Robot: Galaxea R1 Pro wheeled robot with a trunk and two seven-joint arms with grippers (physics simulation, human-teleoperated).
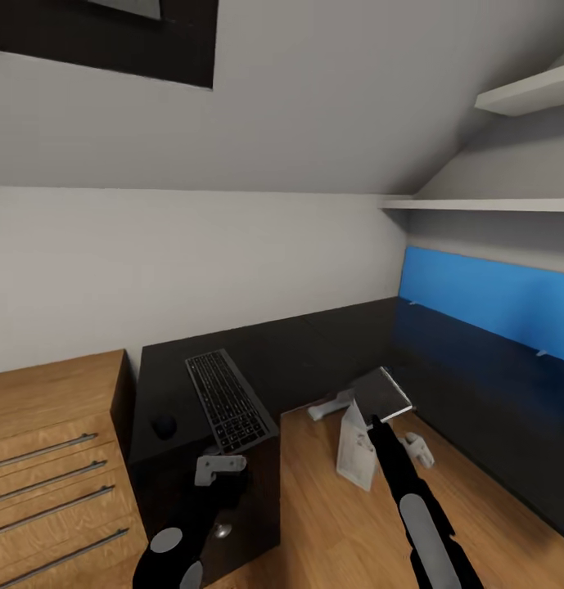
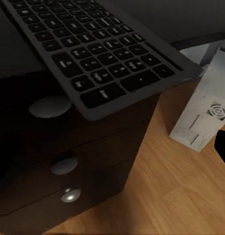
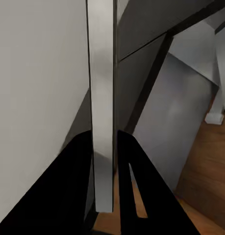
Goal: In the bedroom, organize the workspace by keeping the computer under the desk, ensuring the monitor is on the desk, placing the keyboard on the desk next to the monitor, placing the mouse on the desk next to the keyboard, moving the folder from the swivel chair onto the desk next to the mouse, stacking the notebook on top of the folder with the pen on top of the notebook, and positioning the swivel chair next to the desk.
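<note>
Head view: keyboard (image 1: 228, 401) on desk (image 1: 314, 352); right tool (image 1: 372, 420) tight on notebook (image 1: 383, 392); left tool (image 1: 220, 467) unclear

No readable text, brand, number or sign is showing anywhere. The slim dark keyboard with grey-black keys (image 2: 100, 51) is carrying faint pale marks on its keycaps, but they are too blurred to make out. The small white boxy computer tower (image 2: 203, 105) is bearing small dark smudges near its round vent grille, and these are likewise illegible.
</note>
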